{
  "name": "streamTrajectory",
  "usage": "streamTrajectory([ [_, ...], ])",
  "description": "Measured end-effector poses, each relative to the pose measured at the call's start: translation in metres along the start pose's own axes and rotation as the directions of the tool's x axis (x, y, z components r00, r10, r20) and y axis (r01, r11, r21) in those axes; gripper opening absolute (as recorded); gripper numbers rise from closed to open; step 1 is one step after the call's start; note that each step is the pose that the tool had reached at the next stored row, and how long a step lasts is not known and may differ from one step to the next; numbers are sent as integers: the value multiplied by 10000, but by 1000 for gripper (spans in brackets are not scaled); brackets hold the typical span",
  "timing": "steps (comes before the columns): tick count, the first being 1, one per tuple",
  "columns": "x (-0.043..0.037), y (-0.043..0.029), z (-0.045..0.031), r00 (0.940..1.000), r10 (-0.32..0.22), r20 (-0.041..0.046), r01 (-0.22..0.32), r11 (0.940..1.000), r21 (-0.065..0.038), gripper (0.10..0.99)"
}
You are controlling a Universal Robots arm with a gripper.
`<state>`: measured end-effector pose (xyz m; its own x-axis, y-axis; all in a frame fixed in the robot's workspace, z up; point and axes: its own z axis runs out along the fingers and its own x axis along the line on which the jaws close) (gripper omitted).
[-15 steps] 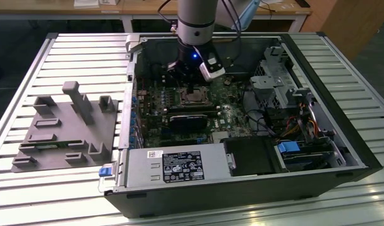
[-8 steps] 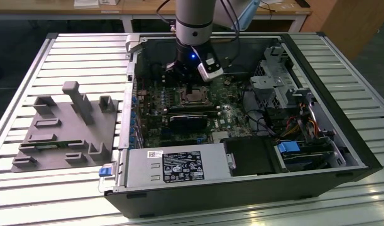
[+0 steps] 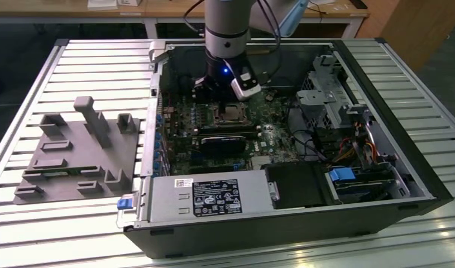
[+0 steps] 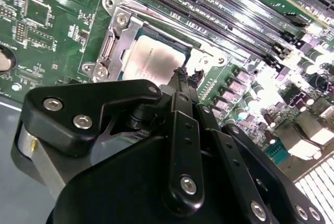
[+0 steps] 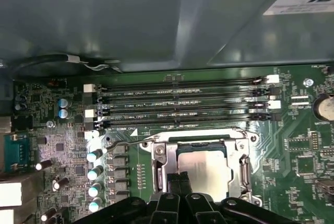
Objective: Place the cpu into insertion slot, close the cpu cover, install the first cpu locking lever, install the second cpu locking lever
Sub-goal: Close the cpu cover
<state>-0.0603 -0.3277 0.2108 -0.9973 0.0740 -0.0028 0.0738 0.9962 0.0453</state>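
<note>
Starting at the exterior view's left, a grey fixture block [image 3: 78,153] is seen; rightward, within the open computer case [image 3: 287,229], the cpu [image 4: 154,59] is seated in the insertion slot [image 5: 203,143] under the cpu cover [image 4: 112,46], the gripper [image 4: 183,75] held just above, fingers [image 5: 174,182] seemingly pinched together, empty.

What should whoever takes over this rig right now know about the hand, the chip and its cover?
The black hand is shut with nothing visibly gripped, its tips at the edge of the small dark-framed square insertion slot on the green motherboard.
The flat silvery-grey square cpu sits in that slot.
The thin dark-silver metal cpu cover looks lowered around it.
Done: cpu placed, cover apparently closed.
Left: both locking levers; a thin wire lever lies beside the slot, latching cannot be told.
</note>
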Motion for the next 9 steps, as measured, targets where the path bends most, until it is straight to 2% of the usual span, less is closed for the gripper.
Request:
streamTrajectory([
  [9, 48, -7, 76, 10000, 9, 3, -9, 10000, 0, 102],
])
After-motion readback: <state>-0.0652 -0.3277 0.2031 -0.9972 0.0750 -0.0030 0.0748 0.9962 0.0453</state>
